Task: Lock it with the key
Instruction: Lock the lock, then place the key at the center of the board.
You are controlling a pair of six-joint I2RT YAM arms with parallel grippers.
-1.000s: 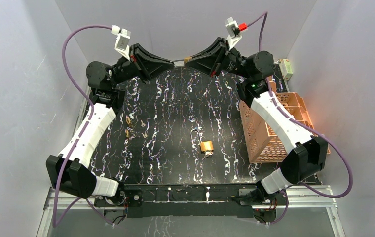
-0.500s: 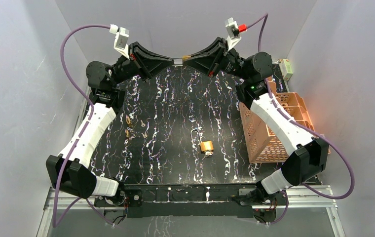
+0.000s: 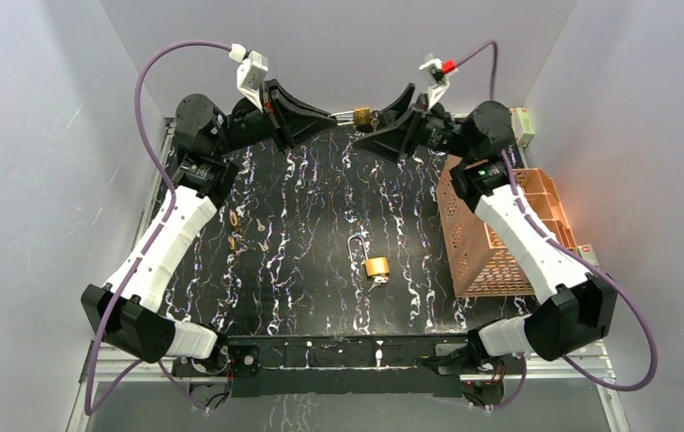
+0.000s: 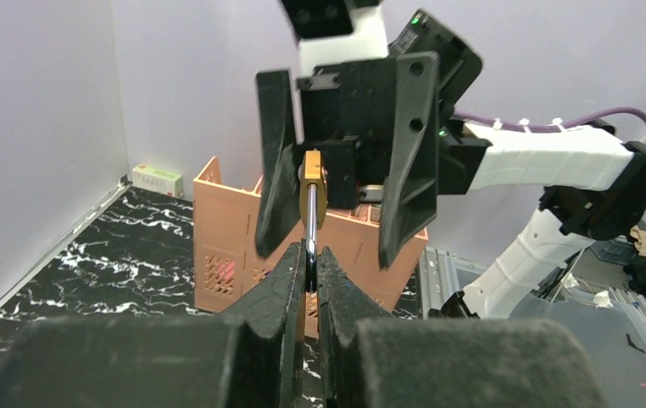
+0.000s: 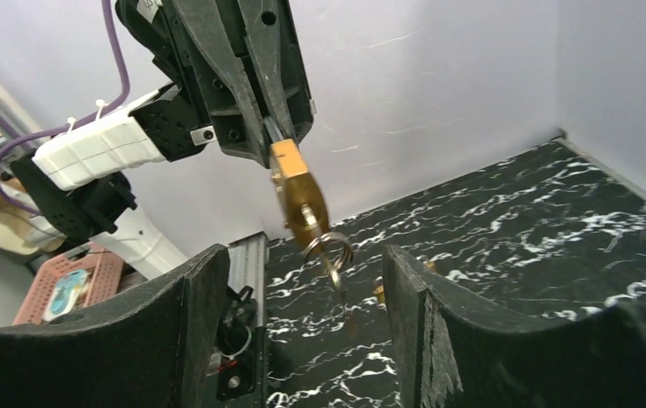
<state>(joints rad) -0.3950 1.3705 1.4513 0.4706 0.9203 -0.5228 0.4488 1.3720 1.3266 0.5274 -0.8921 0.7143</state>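
A brass padlock point(image 3: 362, 115) hangs in the air at the back of the table. My left gripper point(image 3: 333, 115) is shut on its silver shackle point(image 4: 309, 242), and the brass body point(image 4: 312, 191) points away from it. From the body's end dangles a key ring point(image 5: 328, 246) with a key point(image 5: 335, 274). My right gripper point(image 3: 382, 118) faces the padlock point(image 5: 298, 191) with its jaws wide open, one finger point(image 5: 205, 289) on each side, touching nothing. A second brass padlock point(image 3: 376, 266) lies on the table with its shackle open.
An orange slotted basket point(image 3: 491, 238) stands at the table's right side, just under the right arm. Several small keys point(image 3: 235, 219) lie on the left part of the black marbled tabletop point(image 3: 302, 270). Grey walls close in on three sides.
My right gripper has opened and let go of the padlock, drawing back to the right. The left gripper, still clamped on the shackle, has carried the padlock a little to the right.
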